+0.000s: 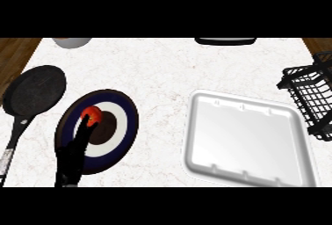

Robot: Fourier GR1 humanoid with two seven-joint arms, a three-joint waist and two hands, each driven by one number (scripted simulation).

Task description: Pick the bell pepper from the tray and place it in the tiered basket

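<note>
From the head view, the counter [162, 74] is white stone with faint veining, and brown wood [16, 46] shows past its far corners on both sides. The bell pepper [94, 115] is small, round and red with an orange sheen. It sits on a round plate [128, 115] with a dark blue rim, a white ring and a dark centre, at the left of the counter. Only 1 hand shows: the black left hand [73, 154] comes up from the lower edge across the plate, and its tip meets the pepper's near side. I cannot tell whether it is grasping the pepper or only touching it. A black frying pan [35, 90] lies just left of the plate, handle towards the near edge. The white tray [246, 132] is at the right, well apart from the pepper, and the black wire tiered basket [311, 96] stands beyond it at the right edge. At the far edge are a pale bowl [71, 41] and a dark-rimmed vessel [225, 41], both cut off.
</note>
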